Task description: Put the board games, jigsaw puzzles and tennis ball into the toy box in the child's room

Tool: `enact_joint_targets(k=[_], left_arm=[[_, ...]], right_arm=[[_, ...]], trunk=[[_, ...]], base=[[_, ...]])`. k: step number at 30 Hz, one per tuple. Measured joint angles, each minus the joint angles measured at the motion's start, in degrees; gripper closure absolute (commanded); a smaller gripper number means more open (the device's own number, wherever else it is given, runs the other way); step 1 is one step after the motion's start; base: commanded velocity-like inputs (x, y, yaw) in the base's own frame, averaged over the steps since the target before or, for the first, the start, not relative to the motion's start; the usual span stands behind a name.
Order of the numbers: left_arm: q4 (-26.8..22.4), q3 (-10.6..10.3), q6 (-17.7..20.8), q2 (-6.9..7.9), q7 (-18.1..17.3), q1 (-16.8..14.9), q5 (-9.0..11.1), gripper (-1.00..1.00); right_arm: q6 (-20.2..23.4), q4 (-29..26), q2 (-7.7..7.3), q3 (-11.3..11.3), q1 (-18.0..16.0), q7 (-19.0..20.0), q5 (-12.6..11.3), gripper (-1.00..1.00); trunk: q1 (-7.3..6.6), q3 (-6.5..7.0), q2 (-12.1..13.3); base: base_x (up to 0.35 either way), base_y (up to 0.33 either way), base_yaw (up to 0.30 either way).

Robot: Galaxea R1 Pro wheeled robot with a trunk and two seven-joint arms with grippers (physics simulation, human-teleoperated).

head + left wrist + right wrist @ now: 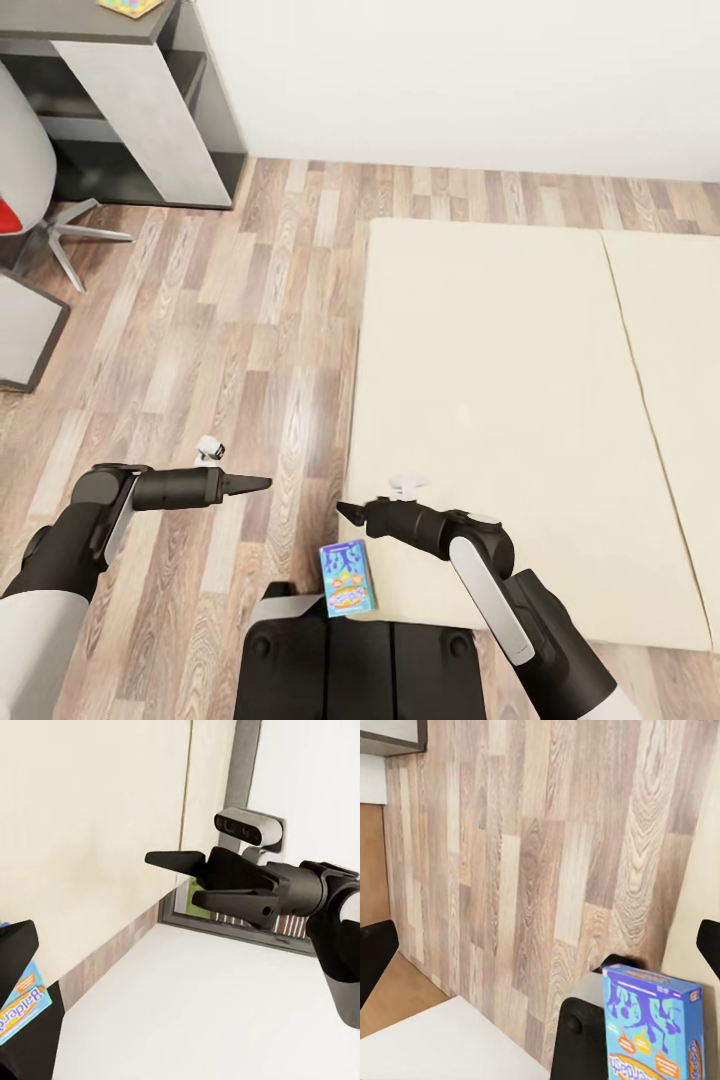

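Note:
A small blue board game (347, 578) with cartoon print rests on the near corner of the bed (500, 380), by my dark base; no gripper holds it. It shows too in the left wrist view (22, 1009) and the right wrist view (656, 1027). My left gripper (262, 484) hovers over the wood floor, pointing right. My right gripper (345, 512) faces it from the bed's edge and stands open and empty (172, 879), just above the box. A jigsaw puzzle (128, 6) lies on the table's low dark unit (190, 90) at the far left.
A grey swivel chair (20, 170) with a red patch stands at the left beside the unit. Wood-plank floor (230, 330) runs between the unit and the bed. A white wall (450, 80) closes the far side.

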Motion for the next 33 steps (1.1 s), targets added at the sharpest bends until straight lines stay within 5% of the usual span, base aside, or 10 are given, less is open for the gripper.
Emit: enact_joint_targets(k=[33], left_arm=[[0.01,0.00,-0.07,0.05,0.01,-0.05,-0.06,-1.00]], right_arm=[[-0.99,0.73,0.13,-0.65,0.01,0.00,-0.02,-1.00]], trunk=[[0.00,1.57,0.00]], base=[[0.000,0.000,-0.052]])
